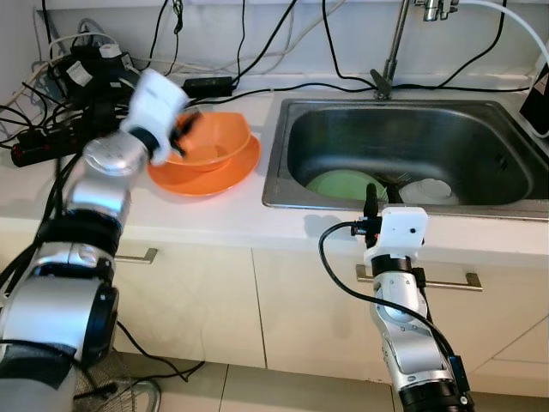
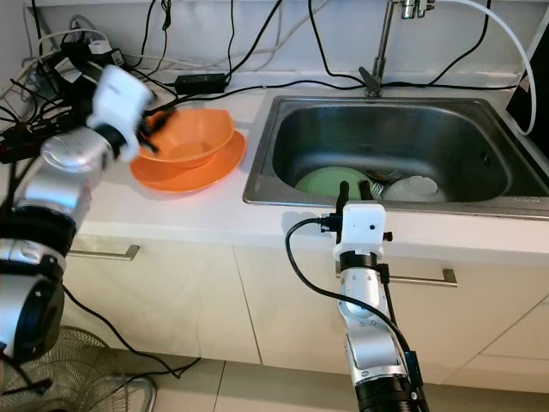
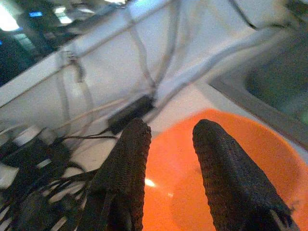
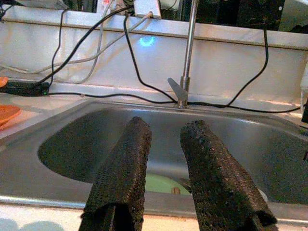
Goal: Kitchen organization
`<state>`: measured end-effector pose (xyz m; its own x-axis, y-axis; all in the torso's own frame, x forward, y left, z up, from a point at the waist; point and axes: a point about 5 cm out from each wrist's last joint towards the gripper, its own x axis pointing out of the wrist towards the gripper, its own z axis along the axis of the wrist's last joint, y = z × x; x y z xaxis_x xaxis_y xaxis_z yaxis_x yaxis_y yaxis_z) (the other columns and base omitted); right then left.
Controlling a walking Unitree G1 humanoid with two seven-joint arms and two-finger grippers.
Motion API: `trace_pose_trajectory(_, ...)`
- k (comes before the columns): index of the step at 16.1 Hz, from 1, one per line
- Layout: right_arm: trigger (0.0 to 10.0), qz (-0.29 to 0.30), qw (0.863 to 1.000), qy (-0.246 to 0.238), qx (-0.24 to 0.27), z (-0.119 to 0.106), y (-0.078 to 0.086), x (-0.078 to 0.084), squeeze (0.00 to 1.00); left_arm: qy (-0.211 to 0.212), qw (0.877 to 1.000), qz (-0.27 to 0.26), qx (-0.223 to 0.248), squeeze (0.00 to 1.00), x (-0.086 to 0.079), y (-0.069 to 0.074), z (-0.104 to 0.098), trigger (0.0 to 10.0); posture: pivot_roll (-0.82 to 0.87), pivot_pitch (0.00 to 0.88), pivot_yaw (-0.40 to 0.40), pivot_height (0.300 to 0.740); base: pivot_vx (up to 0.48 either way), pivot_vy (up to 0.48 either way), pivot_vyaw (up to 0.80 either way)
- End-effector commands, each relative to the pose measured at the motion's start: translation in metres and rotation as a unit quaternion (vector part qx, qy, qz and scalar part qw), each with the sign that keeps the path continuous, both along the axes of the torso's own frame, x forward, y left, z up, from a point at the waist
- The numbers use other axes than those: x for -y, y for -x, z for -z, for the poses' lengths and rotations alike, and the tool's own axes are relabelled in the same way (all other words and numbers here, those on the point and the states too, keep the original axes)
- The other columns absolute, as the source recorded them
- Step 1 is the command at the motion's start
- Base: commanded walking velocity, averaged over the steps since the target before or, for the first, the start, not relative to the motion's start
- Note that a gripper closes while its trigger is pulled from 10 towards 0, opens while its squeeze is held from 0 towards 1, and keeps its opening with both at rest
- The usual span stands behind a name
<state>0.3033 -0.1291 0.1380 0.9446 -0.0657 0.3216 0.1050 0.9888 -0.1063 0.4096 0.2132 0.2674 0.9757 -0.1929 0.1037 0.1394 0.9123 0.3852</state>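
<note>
Left gripper (image 3: 171,144) hovering with fingers spread over the round orange plastic bowl (image 1: 210,142) on the white bench (image 1: 214,215), right gripper (image 4: 163,144) spread too, facing the steel sink (image 1: 403,142), green plate (image 1: 343,184) lying beyond it.

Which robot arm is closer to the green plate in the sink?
Right. The right gripper hovers at the sink's front edge, just before the green plate. The left gripper is over the orange bowl on the counter, left of the sink.
</note>
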Motion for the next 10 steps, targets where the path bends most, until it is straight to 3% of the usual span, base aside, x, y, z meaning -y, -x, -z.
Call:
trace_pose_trajectory(1, 10.0, -0.008, 1.000, -0.001, 0.002, -0.002, -0.002, -0.005, 0.00, 0.055, 0.997, -0.057, -0.010, 0.00, -0.013, -0.001, 0.005, 10.0, 0.07, 0.018, 0.093, 0.740, 0.000, 0.000, 0.00)
trace_pose_trajectory(5, 10.0, -0.010, 1.000, -0.001, 0.004, -0.003, -0.002, -0.003, 0.00, 0.150, 0.980, -0.126, -0.030, 0.00, -0.019, 0.000, 0.025, 10.0, 0.06, 0.020, 0.090, 0.740, 0.000, 0.000, 0.00)
trace_pose_trajectory(7, 10.0, -0.011, 1.000, 0.001, 0.005, -0.003, -0.003, -0.003, 0.00, 0.245, 0.955, -0.160, -0.053, 0.00, -0.014, 0.000, 0.038, 10.0, 0.06, 0.021, 0.089, 0.740, 0.000, 0.000, 0.00)
trace_pose_trajectory(10, 10.0, -0.015, 1.000, 0.001, 0.006, -0.004, -0.003, -0.004, 0.00, 0.277, 0.941, -0.176, -0.081, 0.00, -0.009, 0.002, 0.053, 10.0, 0.05, 0.019, 0.095, 0.740, 0.000, 0.000, 0.00)
